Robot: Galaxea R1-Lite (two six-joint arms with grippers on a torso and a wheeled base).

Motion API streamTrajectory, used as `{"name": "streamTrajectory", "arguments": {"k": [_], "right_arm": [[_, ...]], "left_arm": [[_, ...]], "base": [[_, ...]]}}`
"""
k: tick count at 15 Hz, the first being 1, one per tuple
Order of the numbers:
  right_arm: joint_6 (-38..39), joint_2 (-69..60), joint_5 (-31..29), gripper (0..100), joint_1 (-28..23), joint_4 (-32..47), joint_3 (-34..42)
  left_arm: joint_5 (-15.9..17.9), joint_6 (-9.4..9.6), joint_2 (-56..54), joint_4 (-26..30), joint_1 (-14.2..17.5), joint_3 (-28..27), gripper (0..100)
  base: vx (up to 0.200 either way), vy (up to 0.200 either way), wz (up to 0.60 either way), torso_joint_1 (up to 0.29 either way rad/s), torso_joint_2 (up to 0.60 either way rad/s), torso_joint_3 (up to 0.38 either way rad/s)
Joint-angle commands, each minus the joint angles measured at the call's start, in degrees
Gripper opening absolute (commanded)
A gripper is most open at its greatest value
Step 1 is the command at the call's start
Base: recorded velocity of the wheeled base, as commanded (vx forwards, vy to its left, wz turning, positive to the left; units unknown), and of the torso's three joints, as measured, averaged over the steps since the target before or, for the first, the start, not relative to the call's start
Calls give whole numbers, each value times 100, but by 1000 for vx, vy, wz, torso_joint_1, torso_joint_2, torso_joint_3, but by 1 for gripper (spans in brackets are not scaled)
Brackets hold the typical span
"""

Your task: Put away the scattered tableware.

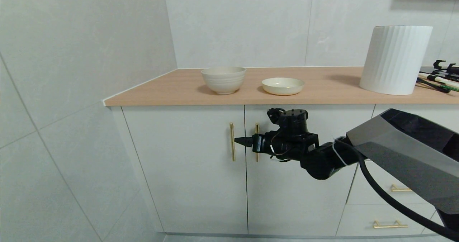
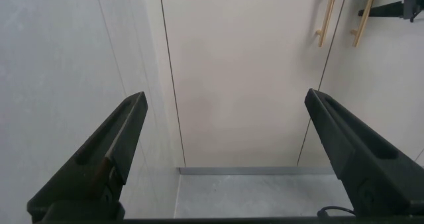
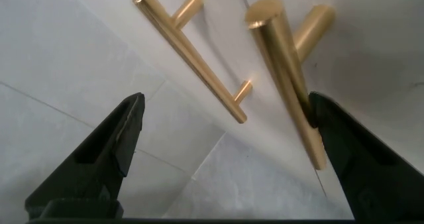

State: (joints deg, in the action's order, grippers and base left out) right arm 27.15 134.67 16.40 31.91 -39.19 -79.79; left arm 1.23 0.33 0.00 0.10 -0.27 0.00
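From the head view, a cream ribbed bowl and a shallow cream dish sit side by side but apart on the wood-topped bench. A tall white fluted cylinder stands farther along the same bench, towards its right end. Below the bench's front edge, the right hand is level with the pair of upright brass bar handles on the white cabinet doors. Its tip lies between the two bars. In the left wrist view, the left hand is released, fingers spread wide, facing a door under the bench. In the right wrist view, the right hand is also released and grasps nothing. Both brass bars lie between its fingers, one close against a finger.
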Motion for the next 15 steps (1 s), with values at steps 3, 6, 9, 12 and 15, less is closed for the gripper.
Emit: {"name": "streamTrajectory", "arguments": {"k": [3, 6, 9, 12, 15], "right_arm": [[10, -28, 13, 100, 34, -9, 25], [19, -46, 21, 100, 104, -1, 60], [10, -160, 39, 100, 175, -9, 227], [1, -248, 74, 100, 192, -1, 359], [1, -450, 347, 100, 184, -1, 596]], "left_arm": [[0, 2, 0, -1, 0, 0, 100], [0, 2, 0, -1, 0, 0, 100], [0, 2, 0, -1, 0, 0, 100], [0, 2, 0, -1, 0, 0, 100], [0, 2, 0, -1, 0, 0, 100]], "base": [[0, 0, 0, 0, 0, 0], [0, 0, 0, 0, 0, 0], [0, 0, 0, 0, 0, 0], [0, 0, 0, 0, 0, 0], [0, 0, 0, 0, 0, 0]]}}
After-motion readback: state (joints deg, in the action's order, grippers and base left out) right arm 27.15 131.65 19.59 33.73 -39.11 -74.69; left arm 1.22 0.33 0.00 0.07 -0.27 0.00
